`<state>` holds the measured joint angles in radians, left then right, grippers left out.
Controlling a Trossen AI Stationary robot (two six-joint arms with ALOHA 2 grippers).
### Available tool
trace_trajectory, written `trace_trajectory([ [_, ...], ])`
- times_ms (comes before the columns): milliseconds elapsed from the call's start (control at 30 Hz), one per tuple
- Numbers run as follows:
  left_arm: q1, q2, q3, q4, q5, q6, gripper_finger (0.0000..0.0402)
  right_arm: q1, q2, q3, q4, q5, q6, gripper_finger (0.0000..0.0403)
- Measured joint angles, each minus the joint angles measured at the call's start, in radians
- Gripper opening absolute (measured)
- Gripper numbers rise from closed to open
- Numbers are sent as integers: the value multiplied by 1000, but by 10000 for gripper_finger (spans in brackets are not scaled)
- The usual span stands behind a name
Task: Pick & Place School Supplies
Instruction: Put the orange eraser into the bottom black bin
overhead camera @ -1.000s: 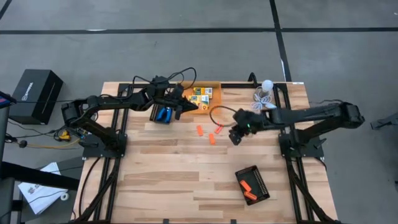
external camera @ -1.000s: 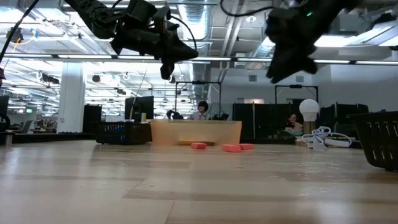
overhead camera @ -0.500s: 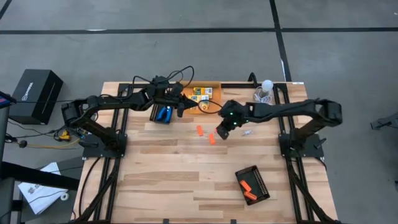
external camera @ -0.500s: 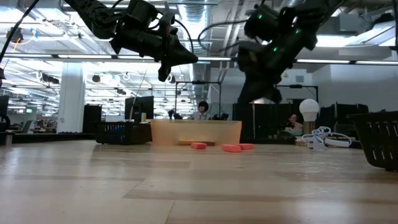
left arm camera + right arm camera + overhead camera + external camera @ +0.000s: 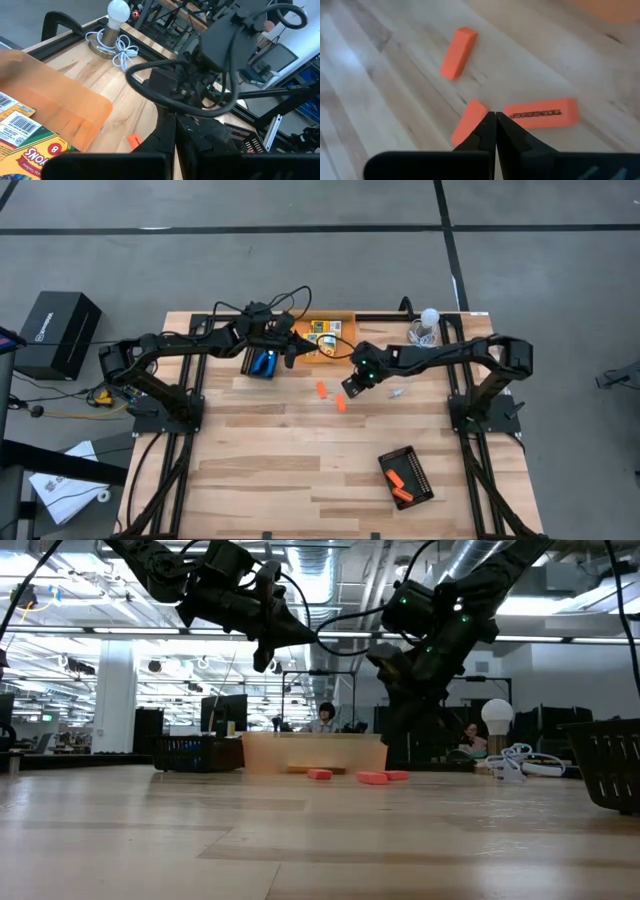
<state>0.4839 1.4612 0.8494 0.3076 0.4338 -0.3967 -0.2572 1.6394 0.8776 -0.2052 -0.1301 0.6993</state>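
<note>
Three short orange sticks (image 5: 459, 52) (image 5: 468, 121) (image 5: 541, 113) lie flat on the wooden table (image 5: 280, 470). My right gripper (image 5: 495, 117) is shut with nothing between its fingers. It slants down just over the gap between two of the sticks, near the table's middle (image 5: 350, 386). My left gripper (image 5: 296, 351) is shut and hangs in the air at the orange tray (image 5: 346, 330), where the crayon boxes (image 5: 322, 332) lie. Blue-handled pliers (image 5: 265, 363) lie in a black tray beside that arm.
A white cable with a round bulb (image 5: 428, 317) sits at the far right corner. A black ridged tray (image 5: 415, 470) holding two orange sticks (image 5: 398, 480) lies toward the near right. Bare wood stretches across the table's near left part.
My right gripper has swung toward the table's left edge and come down from well above the table to just over the orange sticks. The sticks have not moved.
</note>
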Motion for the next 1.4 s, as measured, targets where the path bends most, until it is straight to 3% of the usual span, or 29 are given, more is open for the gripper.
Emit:
trace_trajectory([
  [567,2,0,-37,-24,0,22,2,-86,-6,-59,-69,-57,-45,0],
  [867,2,0,-78,-22,0,15,2,-86,-6,-98,67,-83,-1,0],
  [1400,48,0,-78,-16,0,-8,2,-89,2,-98,84,-105,2,0],
])
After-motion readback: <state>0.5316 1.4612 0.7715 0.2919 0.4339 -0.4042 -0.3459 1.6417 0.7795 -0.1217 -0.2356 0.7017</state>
